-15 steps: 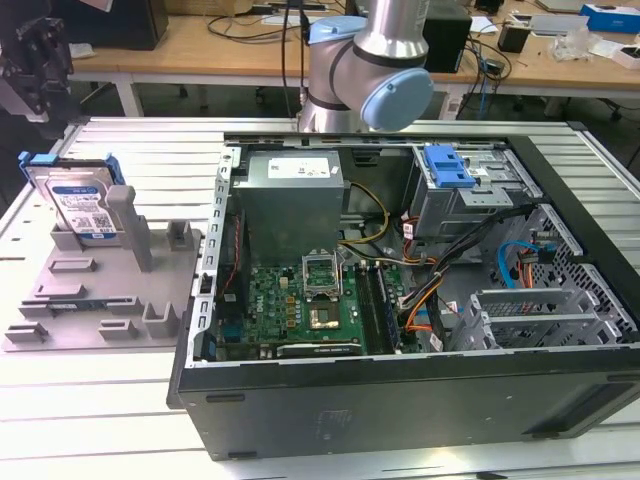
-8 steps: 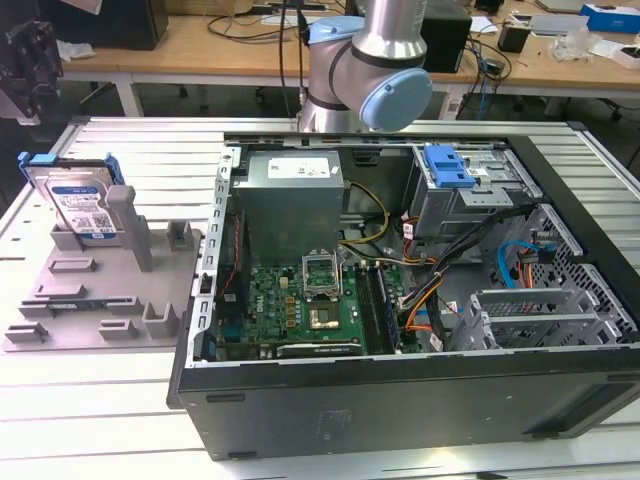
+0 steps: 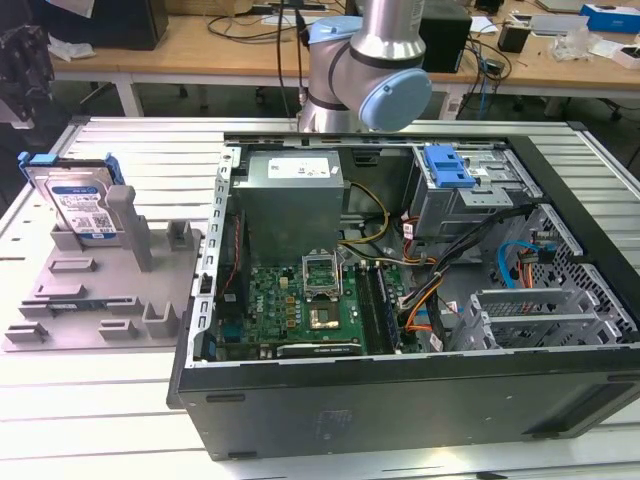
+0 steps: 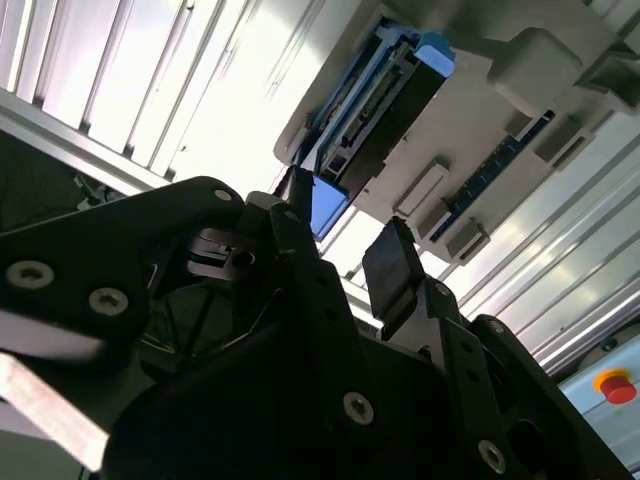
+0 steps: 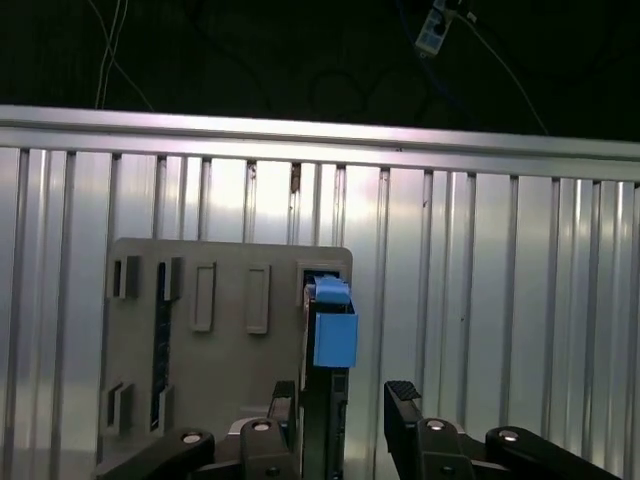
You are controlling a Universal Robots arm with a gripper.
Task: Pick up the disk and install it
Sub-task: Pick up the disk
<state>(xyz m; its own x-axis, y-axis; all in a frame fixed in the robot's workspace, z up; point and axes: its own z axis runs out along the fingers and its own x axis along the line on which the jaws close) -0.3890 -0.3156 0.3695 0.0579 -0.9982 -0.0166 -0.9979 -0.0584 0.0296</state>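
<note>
The claw (image 5: 343,398) is spread wide and holds nothing, with its two dark fingers (image 5: 403,396) well apart in both wrist views. The disk (image 5: 324,420) stands on edge beyond them, capped by its light-blue bracket (image 5: 334,338). In the first wrist view its thin dark edge lines up with the gap between the fingers, nearer one finger than the other. No contact shows, and you cannot tell how high the claw sits above it. The second wrist view shows the claw (image 4: 340,228) pointing at the same disk (image 4: 385,105) from an angle. In the exterior view the disk (image 3: 82,205) is upright in a slot at the far corner of a grey holder (image 3: 90,300), on the exterior view's left. The holder lies on the slatted metal tabletop (image 3: 120,420), beside the open computer case (image 3: 400,400). The step in hand looks like the approach to the grasp. To do it well, shift sideways until the edge sits midway in the gap. Keep the fingers parallel to the flat faces and come straight down, clear of the holder's posts.
</note>
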